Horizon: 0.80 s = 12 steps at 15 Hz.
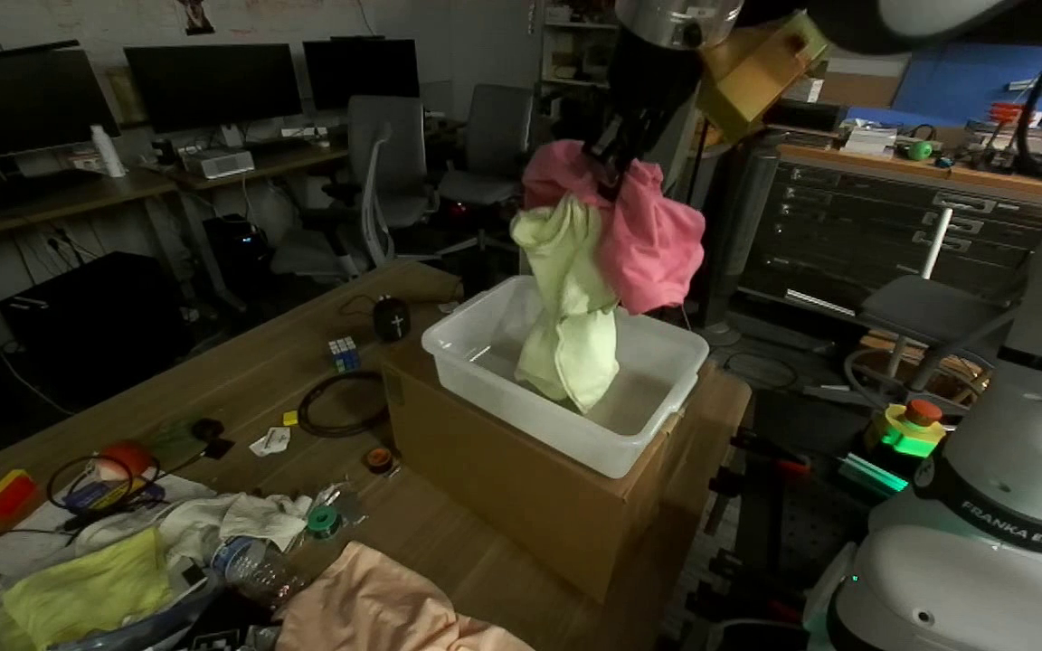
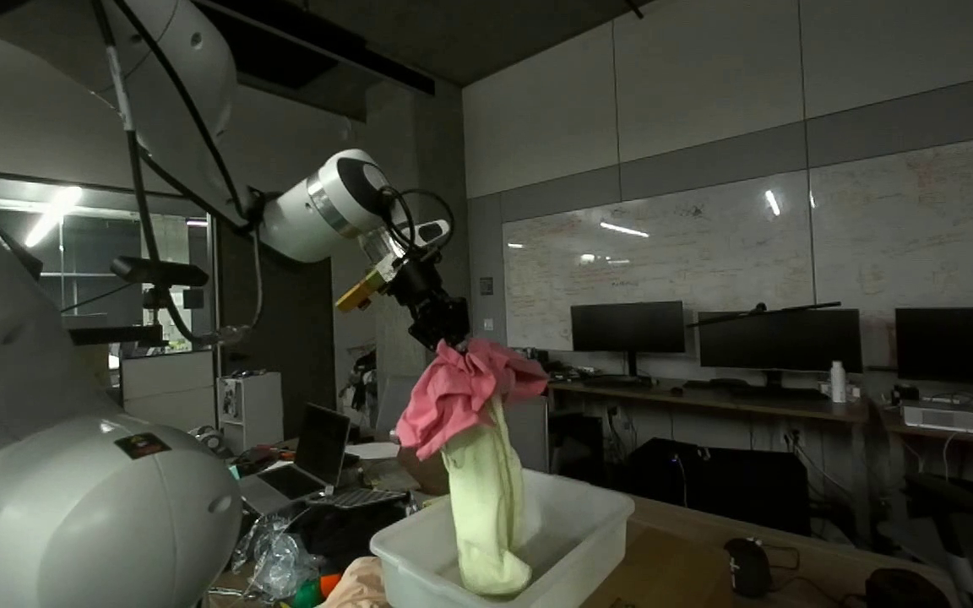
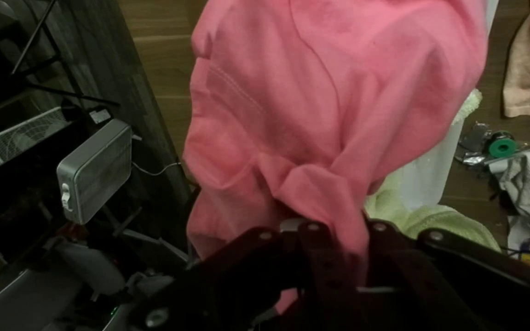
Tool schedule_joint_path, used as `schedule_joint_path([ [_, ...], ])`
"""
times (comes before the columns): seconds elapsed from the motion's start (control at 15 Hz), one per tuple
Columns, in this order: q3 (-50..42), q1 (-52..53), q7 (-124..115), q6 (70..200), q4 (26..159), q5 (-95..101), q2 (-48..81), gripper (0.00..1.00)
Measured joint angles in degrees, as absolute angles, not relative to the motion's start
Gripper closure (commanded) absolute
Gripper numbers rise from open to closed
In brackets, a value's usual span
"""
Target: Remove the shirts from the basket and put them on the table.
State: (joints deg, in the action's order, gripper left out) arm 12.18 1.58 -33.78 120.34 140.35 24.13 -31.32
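- Wrist view: your hand [image 3: 345, 236] is clamped on a gathered fold of the pink shirt [image 3: 338, 101], whose loose part spreads out limp beyond the grip.
- Both exterior views show the pink shirt above the white basket [image 1: 521, 409], with a pale green cloth [image 1: 566, 298], probably another shirt, hanging beside and below it, lower end down inside the basket.
- You can't tell from here whether the hand pinches the pale green cloth itself or merely traps it under the pink shirt; treat that as the weaker hold.
- Expect both to be light, soft and slack: nothing fragile to crush, but plenty to swing, trail and snag. The pale green cloth looks the thicker and longer, so it will likely pull harder.
- Bunched folds should hold well; a single smooth layer could creep out. If you have to regrasp, take a thick fold near the top of the pale green cloth, not its dangling end.
- Raise both until that end clears the rim, or it may drag the basket across its cardboard box [image 1: 503, 479].
- Over the tabletop [image 1: 449, 551], lower gently and let the folds settle before you let go.
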Motion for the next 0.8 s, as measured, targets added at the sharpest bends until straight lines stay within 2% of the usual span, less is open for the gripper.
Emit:
schedule_joint_path([
  [0.8,18.63,1.53,-31.1,111.29,131.1,24.79,-38.31,0.9],
])
